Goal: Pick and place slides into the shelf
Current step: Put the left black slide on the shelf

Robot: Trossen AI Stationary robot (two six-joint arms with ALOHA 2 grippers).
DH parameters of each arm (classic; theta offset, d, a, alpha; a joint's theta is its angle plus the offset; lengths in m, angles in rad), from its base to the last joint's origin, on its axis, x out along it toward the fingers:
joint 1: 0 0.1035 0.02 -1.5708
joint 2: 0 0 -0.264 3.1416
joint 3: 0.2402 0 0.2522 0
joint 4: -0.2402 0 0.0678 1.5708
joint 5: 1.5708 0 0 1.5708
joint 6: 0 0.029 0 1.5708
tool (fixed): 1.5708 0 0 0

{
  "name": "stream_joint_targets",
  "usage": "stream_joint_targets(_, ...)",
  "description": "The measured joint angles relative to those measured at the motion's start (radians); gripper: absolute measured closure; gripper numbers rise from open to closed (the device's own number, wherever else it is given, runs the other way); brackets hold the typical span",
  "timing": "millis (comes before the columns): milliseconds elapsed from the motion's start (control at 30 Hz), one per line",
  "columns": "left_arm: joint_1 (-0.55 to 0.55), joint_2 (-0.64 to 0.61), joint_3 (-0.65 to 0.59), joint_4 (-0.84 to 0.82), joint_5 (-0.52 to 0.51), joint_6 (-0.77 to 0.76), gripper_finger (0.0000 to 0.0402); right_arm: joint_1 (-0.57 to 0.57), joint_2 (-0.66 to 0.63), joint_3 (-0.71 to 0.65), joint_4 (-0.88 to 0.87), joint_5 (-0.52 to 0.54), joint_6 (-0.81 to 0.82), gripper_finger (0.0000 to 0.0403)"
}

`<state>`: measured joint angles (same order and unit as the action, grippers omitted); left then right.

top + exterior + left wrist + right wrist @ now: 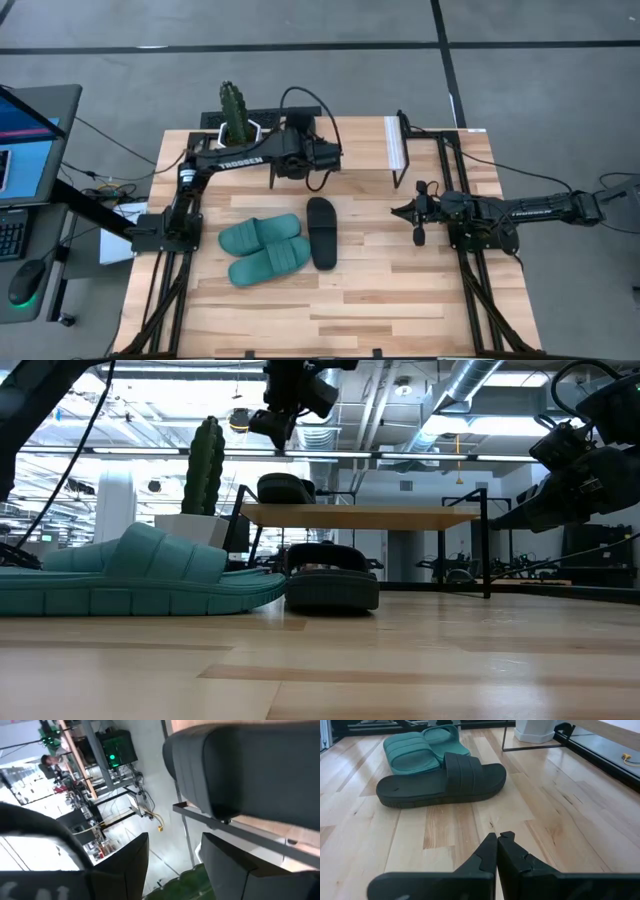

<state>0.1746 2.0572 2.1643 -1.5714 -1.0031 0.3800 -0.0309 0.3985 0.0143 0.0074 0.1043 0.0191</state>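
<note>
The left gripper [322,160] is hanging with fingers [127,862] spread and empty just above the shelf [360,516], where one black slide [285,488] is already sitting; the right gripper [498,851] is waiting pinched shut, low over the table [380,290]. By my reckoning one is done and three are left; the second black slide [321,231] and the teal pair [264,249] are lying side by side, matte ribbed rubber on pale planks.
</note>
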Motion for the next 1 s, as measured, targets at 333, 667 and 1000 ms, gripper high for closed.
stream_joint_targets(333, 0.078, -0.005, -0.007, 0.0, 0.186, -0.01, 0.0252, 0.0, 0.0, 0.0, 0.0, 0.0, 0.0, 0.0403)
stream_joint_targets(667, 0.151, -0.09, -0.006, 0.0, 0.721, -0.061, 0.0319, 0.0, 0.0, 0.0, 0.0, 0.0, 0.0, 0.0403)
stream_joint_targets(1000, 0.176, -0.094, -0.006, 0.046, 0.816, -0.016, 0.0334, 0.0, 0.0, 0.0, 0.0, 0.0, 0.0, 0.0403)
